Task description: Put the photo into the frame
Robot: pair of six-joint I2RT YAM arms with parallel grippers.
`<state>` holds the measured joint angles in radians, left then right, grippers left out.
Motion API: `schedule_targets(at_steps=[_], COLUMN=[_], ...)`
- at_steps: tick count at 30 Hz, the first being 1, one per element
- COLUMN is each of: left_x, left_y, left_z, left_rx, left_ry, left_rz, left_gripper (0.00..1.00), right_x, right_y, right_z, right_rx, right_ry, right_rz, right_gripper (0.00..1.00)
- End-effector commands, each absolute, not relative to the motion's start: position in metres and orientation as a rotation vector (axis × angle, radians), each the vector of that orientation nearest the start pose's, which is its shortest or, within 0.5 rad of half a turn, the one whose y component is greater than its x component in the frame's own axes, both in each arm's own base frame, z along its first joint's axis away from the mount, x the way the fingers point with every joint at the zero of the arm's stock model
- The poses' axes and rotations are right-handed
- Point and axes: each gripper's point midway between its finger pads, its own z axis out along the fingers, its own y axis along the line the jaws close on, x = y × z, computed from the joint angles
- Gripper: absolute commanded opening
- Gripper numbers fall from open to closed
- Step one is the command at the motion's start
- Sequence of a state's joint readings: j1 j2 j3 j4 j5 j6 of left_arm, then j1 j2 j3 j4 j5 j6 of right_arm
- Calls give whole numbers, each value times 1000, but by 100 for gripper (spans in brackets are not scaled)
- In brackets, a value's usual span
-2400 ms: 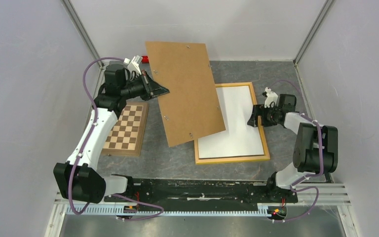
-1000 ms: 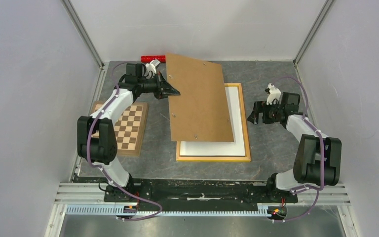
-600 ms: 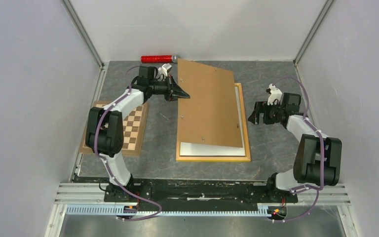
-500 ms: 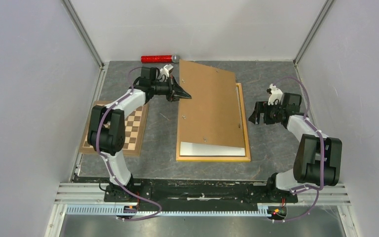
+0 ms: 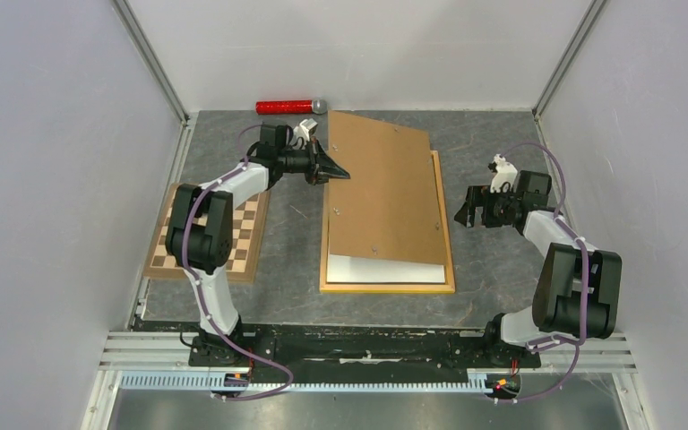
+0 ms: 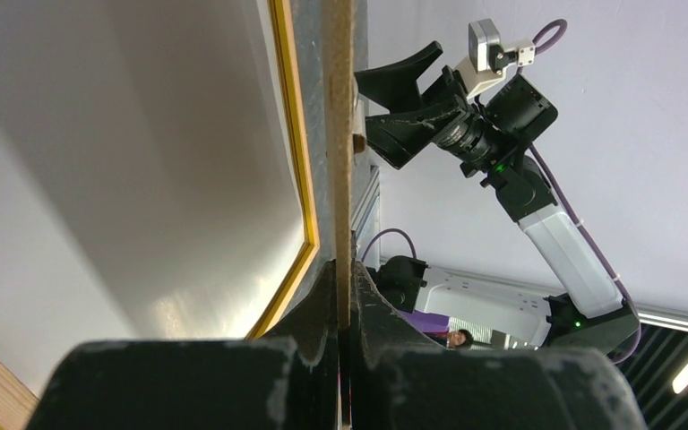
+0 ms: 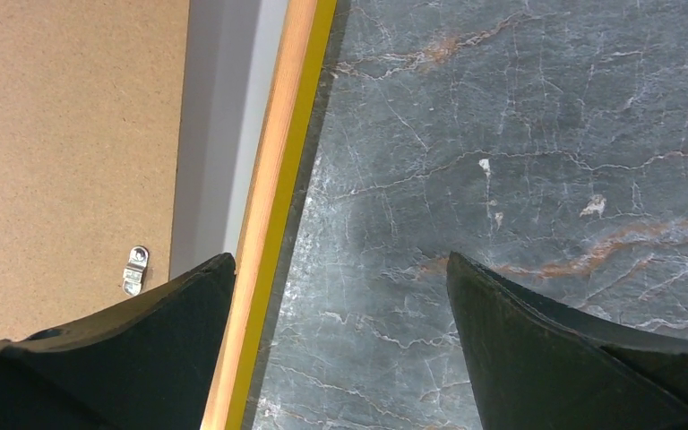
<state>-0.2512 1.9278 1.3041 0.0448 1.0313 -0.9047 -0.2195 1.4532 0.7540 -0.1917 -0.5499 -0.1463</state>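
My left pincer (image 5: 341,174) is clamped on the far-left edge of the brown backing board (image 5: 385,188), which sits askew over the frame (image 5: 385,288). The photo (image 5: 385,270) lies inside, white back up, showing at the near end. And my right pincer (image 5: 463,208) is spread wide, just right of the frame.

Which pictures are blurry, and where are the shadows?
Left wrist view: the left hand is a blurry dark lump up close, and soft grey shadows cross the photo's white back. Right wrist view: the right hand looks soft-edged, the table sharp. Top view: evenly lit, clear.
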Motion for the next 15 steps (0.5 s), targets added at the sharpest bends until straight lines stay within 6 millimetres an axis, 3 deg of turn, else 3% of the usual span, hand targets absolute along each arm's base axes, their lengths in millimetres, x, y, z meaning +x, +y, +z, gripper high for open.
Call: schedule_targets(at_steps=[1, 15], left_x=[388, 382], left_y=[-281, -281], left_z=[193, 171], left_rx=[30, 23], left_ry=[2277, 2322], left_rz=[-1839, -1853], left_gripper=[2, 2], right_x=[341, 340], right_y=[14, 11], right_z=[72, 68], right_rx=[-180, -165], right_ry=[2289, 2295], right_rz=[497, 511], right_gripper=[91, 90])
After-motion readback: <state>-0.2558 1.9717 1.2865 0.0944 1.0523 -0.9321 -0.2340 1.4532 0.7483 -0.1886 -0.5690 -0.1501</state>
